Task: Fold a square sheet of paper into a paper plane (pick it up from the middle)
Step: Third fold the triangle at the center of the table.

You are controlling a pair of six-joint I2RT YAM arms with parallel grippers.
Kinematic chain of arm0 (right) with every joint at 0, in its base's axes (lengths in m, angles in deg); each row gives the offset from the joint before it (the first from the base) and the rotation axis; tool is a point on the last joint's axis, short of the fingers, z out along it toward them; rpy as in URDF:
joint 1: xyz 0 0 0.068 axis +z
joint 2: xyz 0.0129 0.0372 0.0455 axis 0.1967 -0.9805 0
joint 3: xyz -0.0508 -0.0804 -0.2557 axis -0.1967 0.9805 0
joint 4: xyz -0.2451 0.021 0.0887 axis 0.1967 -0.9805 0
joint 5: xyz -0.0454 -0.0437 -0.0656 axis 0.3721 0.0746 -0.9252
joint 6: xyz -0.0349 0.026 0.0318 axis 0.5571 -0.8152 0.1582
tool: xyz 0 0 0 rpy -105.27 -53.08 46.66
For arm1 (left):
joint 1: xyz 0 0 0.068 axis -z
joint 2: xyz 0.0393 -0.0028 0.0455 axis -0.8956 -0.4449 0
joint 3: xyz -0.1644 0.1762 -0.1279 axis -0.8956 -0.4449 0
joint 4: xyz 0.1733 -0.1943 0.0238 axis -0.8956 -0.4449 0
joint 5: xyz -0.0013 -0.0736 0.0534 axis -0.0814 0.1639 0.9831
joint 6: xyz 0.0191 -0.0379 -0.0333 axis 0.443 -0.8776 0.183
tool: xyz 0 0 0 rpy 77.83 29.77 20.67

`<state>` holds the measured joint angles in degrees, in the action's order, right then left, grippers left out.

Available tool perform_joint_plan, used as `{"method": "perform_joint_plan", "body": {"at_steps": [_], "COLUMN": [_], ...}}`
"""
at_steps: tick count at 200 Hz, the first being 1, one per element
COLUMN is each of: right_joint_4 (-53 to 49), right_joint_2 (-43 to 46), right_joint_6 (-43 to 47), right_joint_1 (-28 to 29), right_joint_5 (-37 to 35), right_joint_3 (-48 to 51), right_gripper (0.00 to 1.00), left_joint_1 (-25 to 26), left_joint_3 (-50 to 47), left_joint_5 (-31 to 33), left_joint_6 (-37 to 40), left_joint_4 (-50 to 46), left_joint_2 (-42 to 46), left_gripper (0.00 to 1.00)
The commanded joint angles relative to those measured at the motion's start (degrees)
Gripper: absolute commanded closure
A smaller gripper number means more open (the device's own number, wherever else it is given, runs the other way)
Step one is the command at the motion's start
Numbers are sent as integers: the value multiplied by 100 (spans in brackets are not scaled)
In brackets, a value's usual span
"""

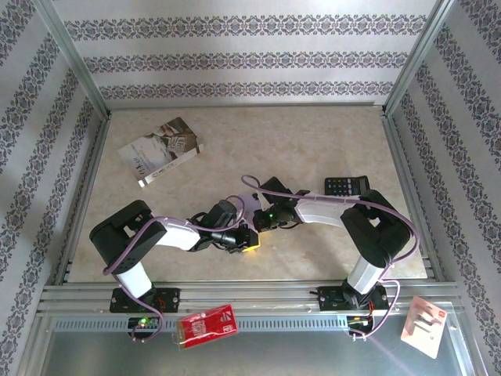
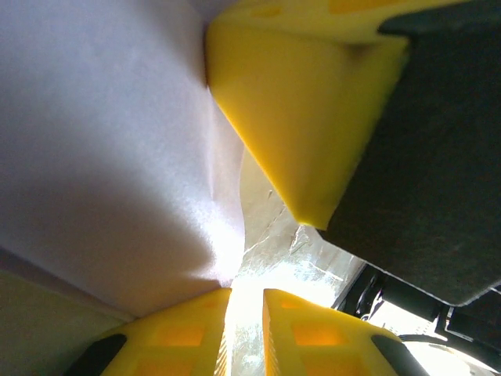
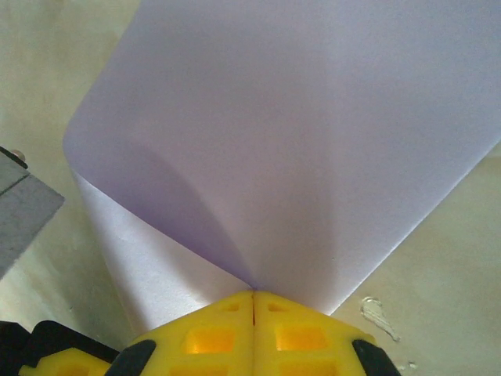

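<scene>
Lilac square sheet of paper point(image 3: 297, 141) curls up near the table's front middle, pinched where it bends by your right gripper's point(image 3: 252, 301) pressed-together jaws. Your left gripper point(image 2: 244, 329), jaws slightly parted, sits against the sheet's edge. From above, bare table point(image 1: 313, 141) lies open beyond, between booklet point(image 1: 160, 150) and calculator point(image 1: 344, 186).

A grey-white printed booklet point(image 1: 160, 150) lies askew on the far left of the beige table point(image 1: 313, 141). A black calculator point(image 1: 346, 186) sits right of centre, well apart from the booklet. On the metal ledge point(image 1: 297, 345) in front of the table, a red packet point(image 1: 207, 324) lies left of centre and a pale pink card point(image 1: 425, 326) lies at the right. Patterned wallpaper point(image 1: 250, 59) lines the walls.
</scene>
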<state>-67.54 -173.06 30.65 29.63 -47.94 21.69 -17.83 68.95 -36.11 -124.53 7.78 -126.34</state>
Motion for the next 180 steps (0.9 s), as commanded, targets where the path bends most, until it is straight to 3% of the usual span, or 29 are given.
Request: {"method": "perform_joint_plan", "body": {"at_steps": [1,49,129,180], "right_joint_4": [-306,-297,-271,-246], "right_joint_2": [-130,-125,-99,-99], "right_joint_6": [-75,-80,-93,-107], "right_joint_1": [-10,-10,7,6], "right_joint_5": [-137,-133,-140,-145], "right_joint_3": [196,211,260,284], "right_gripper": [100,100,100,100], "left_joint_1": [126,188,310,339], "left_joint_3": [-55,-77,249,443], "left_joint_5": [-22,137,232,425], "left_joint_6": [-12,124,269,573], "left_joint_4": [4,-327,-818,-1502], "left_joint_2": [-58,400,-176,260], "left_gripper": [83,84,90,90]}}
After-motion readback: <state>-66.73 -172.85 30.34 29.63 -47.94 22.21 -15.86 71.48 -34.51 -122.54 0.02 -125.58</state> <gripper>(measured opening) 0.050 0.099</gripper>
